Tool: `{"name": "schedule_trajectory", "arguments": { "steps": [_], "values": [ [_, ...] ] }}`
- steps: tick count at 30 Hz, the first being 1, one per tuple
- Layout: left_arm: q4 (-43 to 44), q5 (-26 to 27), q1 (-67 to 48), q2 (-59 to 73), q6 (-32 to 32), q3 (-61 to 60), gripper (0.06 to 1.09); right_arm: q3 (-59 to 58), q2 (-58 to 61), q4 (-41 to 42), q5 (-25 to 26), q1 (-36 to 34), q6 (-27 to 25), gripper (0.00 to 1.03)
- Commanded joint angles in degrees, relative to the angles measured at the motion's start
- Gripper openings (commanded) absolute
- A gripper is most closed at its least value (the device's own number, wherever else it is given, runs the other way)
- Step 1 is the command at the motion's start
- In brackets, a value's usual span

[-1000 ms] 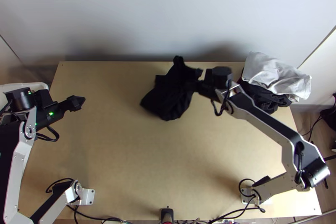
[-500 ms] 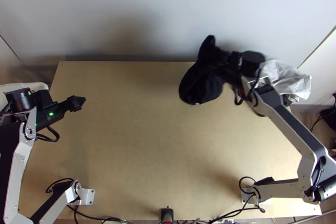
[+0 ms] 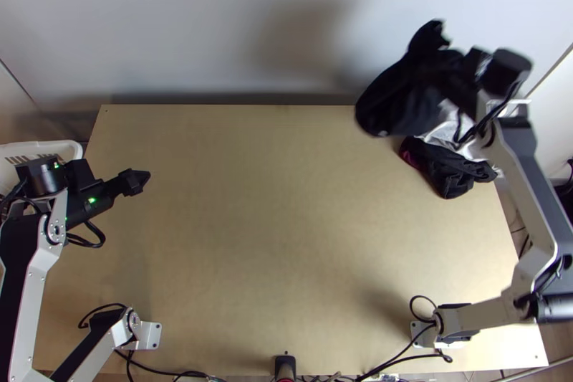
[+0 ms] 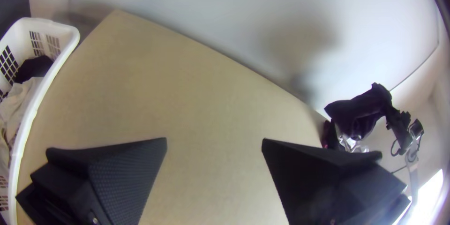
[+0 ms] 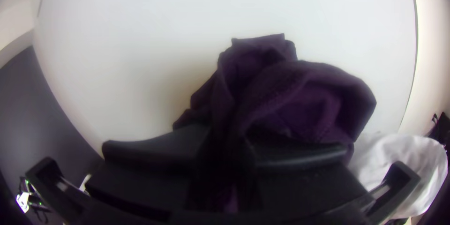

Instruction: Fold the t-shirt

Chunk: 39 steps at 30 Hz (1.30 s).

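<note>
The right gripper [image 5: 228, 152] had its fingers pinched on a gathered bit of the dark t-shirt [image 5: 300, 98], though whether that was hem, sleeve or collar I could not tell. The grip looked like the first weak point: with so small a share of cloth held, the loose bulk could have pulled free on a brisk swing. The rest of the t-shirt hung bunched in the air, at about one o'clock from the middle of the table [image 3: 286, 239], over the far edge. Let go there, it might well have slid off behind, or snagged on the wall [image 3: 215, 24] had the arm gone much farther. Toward two o'clock lay a crumpled white cloth [image 3: 445, 127] and a dark cloth [image 3: 451, 173]; set down on those, the t-shirt could have tangled with them, and black on black (an easy muddle, that) might have led to the wrong layer being picked. Out at ten o'clock the left gripper [image 4: 214, 144] stood with its fingers spread and nothing between them, near the white basket [image 4: 70, 37], too far off to steady a slipping corner. Folding from such a bunch would likely have failed without spreading the cloth first.
</note>
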Motion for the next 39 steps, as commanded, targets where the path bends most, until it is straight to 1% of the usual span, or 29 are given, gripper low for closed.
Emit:
{"name": "schedule_trajectory", "arguments": {
  "steps": [1,6,10,12,17,19,22,24,26,30,33,39],
  "values": [
    [-0.01,0.00,-0.45,-1.23,-0.30,-1.56,1.04,17.54,10.33,-1.07,-0.68,-6.66,1.69,0.03],
    [0.08,0.00,-1.06,-3.08,-0.92,-3.58,1.04,26.59,15.78,-1.16,-0.68,-8.59,3.36,0.03],
    [0.96,-0.08,-1.06,-4.40,-1.27,-4.55,1.04,26.15,15.69,-2.13,-0.68,-10.09,3.36,0.03],
    [0.96,-0.08,-0.80,-4.75,-1.18,-4.55,1.04,22.81,14.11,-1.78,-0.68,-11.76,3.18,0.03],
    [0.87,-0.08,-0.80,-5.81,-1.09,-5.60,1.04,11.12,8.48,-0.72,-2.97,-17.03,-0.42,0.03],
    [0.96,0.00,-1.06,-6.07,-1.09,-6.39,1.04,5.41,6.29,-0.02,-3.32,-19.58,-3.41,0.03],
    [1.31,0.00,-1.77,-6.07,-1.62,-7.10,1.04,-2.59,3.83,2.00,-5.25,-23.27,-7.71,0.03],
    [1.57,-0.08,-2.38,-5.98,-2.15,-7.10,1.04,-6.46,2.33,2.00,-6.75,-25.47,-9.12,0.03],
    [1.84,0.00,-2.65,-5.89,-2.50,-7.10,1.04,-11.11,0.66,2.00,-8.07,-27.05,-11.93,0.03],
    [2.19,-0.08,-3.61,-5.98,-3.46,-7.10,1.04,-20.43,-0.22,2.62,-8.24,-29.42,-17.91,0.03],
    [2.19,-0.08,-3.70,-6.24,-3.46,-7.27,1.04,-26.05,-0.22,6.31,-8.24,-30.83,-19.58,0.03],
    [1.31,-0.17,-3.26,-7.74,-3.11,-7.54,1.04,-30.01,2.60,8.86,-8.24,-34.17,-22.22,0.03]
  ]
}}
